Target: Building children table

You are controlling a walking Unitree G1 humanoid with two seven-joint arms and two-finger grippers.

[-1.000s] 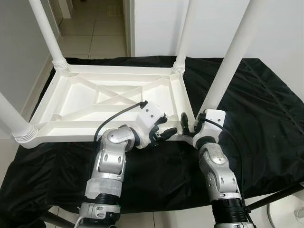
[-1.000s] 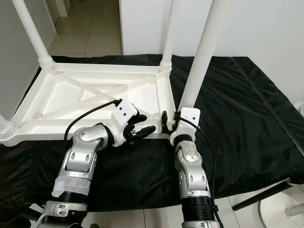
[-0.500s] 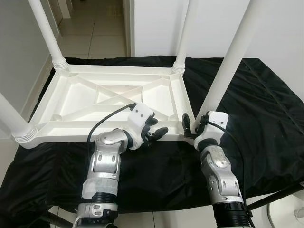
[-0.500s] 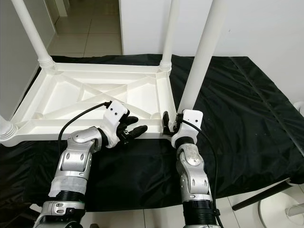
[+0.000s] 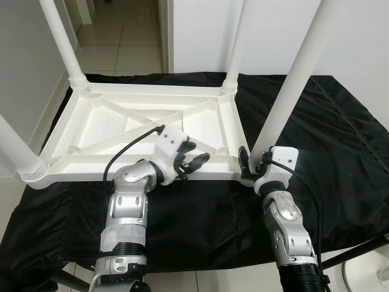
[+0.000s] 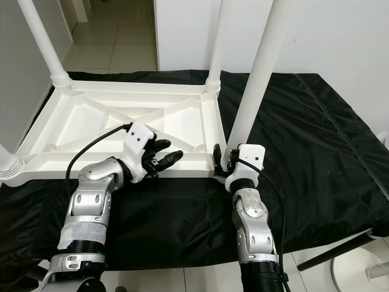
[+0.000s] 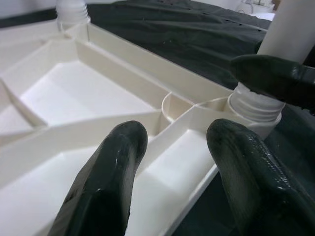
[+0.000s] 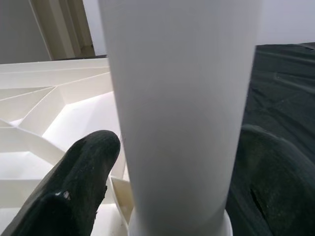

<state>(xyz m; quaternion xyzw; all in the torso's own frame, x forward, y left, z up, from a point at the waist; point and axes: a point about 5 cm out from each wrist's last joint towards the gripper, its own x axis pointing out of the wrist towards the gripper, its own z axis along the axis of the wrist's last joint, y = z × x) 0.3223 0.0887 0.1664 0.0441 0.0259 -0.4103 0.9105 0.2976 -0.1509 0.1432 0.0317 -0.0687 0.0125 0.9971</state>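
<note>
Table top (image 5: 134, 131) is lying upside down on the black cloth (image 5: 340, 140), ribbed underside facing up, all four legs standing in their corner sockets.

Right gripper (image 6: 223, 163) is sitting at the base of the near-right leg (image 5: 290, 91). In the right wrist view the leg is standing between the two fingers (image 8: 74, 182), one on each side. Jaws are spread around it; contact looks likely, but I cannot tell whether they are actually pinching. Reads as seating or twisting the leg into its socket, low down where leverage on the joint is best.

Left gripper (image 5: 196, 164) is hovering over the near rail of the table top, just beside that same corner. Jaws are spread, nothing between them. The left wrist view is showing the ribs and the threaded collar (image 7: 253, 105) of the leg ahead of its fingertips (image 7: 118, 162). Probably positioned to brace the top while the leg is being turned.

The cloth is draping over the bench, wrinkled and slack, so the top could be sliding on it under torque. White walls are behind, with a doorway onto a tiled floor (image 5: 121, 36) beyond the far edge.
</note>
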